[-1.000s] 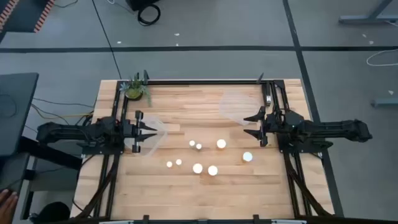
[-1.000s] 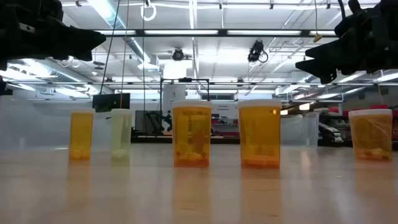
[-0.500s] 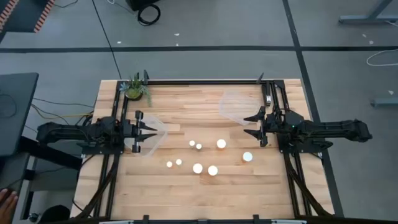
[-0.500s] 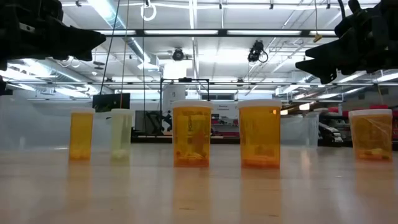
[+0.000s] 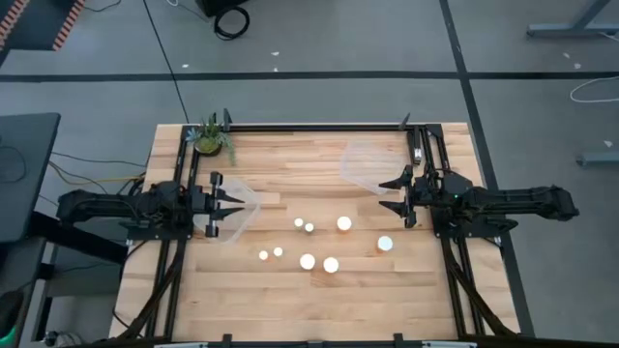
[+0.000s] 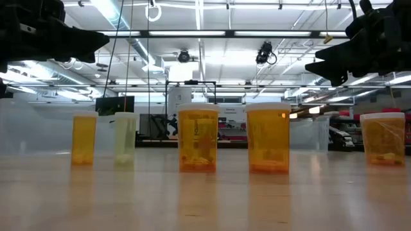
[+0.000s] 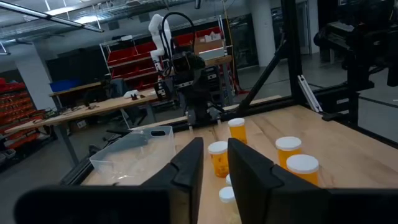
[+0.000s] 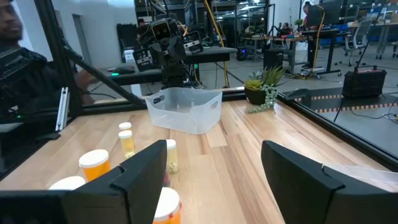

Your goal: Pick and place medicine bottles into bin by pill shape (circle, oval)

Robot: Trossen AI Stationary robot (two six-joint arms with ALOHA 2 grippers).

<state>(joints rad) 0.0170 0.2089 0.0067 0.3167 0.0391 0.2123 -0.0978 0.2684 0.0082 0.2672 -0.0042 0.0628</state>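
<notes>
Plant (image 5: 212, 136) at corner, two clear bins (image 5: 368, 163), apparently unobstructed
</notes>
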